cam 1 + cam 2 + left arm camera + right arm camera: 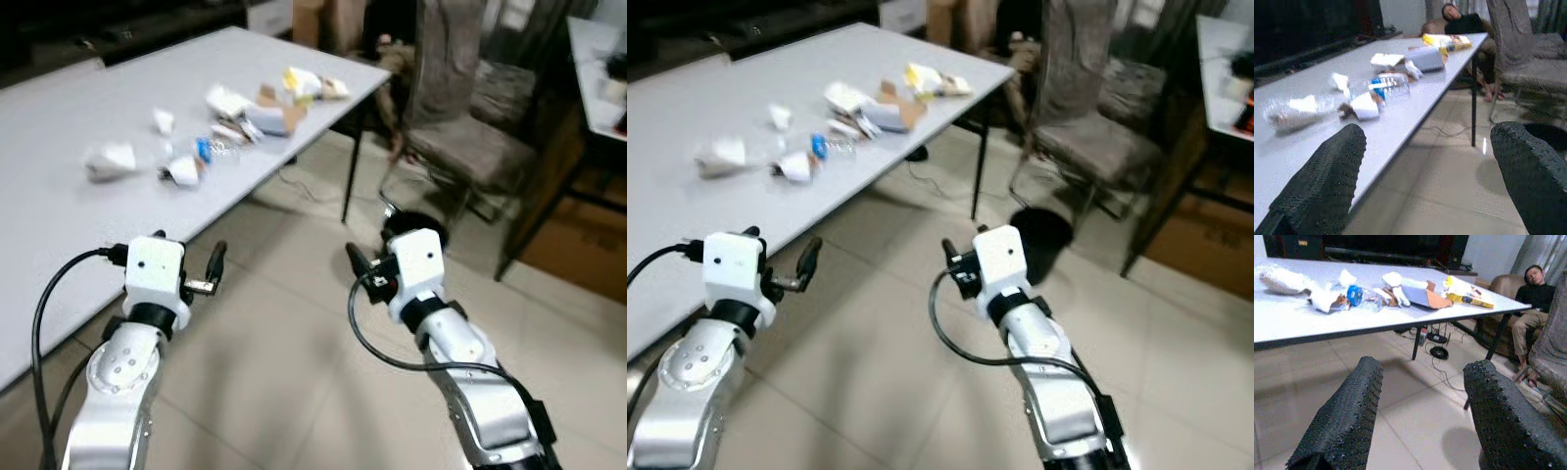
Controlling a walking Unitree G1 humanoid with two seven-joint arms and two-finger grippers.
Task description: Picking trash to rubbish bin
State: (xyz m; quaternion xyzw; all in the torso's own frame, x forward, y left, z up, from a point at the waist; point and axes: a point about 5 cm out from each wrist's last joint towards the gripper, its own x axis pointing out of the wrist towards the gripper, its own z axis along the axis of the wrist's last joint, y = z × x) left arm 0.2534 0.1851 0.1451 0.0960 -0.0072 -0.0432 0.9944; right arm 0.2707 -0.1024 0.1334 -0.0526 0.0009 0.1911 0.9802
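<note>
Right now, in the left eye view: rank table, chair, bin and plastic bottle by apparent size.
1. white table
2. grey chair
3. black bin, partly hidden by the right gripper
4. plastic bottle

Apparent size only; the nearer table looks larger.

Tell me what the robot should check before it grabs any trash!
1. Left gripper open and empty: ok, its fingers stand wide apart.
2. Right gripper open and empty: ok, nothing between its fingers.
3. Trash within reach: not ok. The trash lies far up the table, well ahead of both grippers.
4. Bin found: ok, a black bin stands on the floor by the chair.
5. Bin has room: cannot tell, its inside looks dark.
6. People out of the way: ok for now, a person sits beyond the table's far end.
</note>
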